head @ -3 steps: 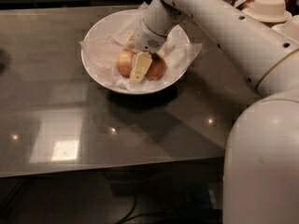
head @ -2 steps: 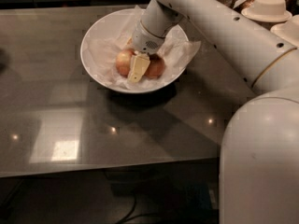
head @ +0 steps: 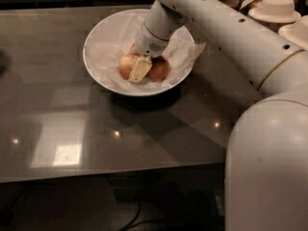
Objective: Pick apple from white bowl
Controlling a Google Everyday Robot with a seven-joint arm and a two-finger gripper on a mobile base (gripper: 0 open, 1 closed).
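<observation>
Camera view shows the apple (head: pixel 125 66), pale yellow-pink, lying in the middle of the white bowl (head: pixel 92 41) on crinkled white paper (head: pixel 190 52). The gripper (head: pixel 139 70) is down inside the bowl, its pale tip pressed against the apple's right side, between it and a darker red apple (head: pixel 160 69) that sits just beside. Whether the gripper is open or has closed on the apple cannot be told from this angle. The white arm (head: pixel 231 30) reaches in from the upper right, over the bowl's far rim. The bowl rests on a dark glossy table (head: pixel 72 124). Beige paper bowls (head: pixel 275 7) stand at the far right corner, well apart.
</observation>
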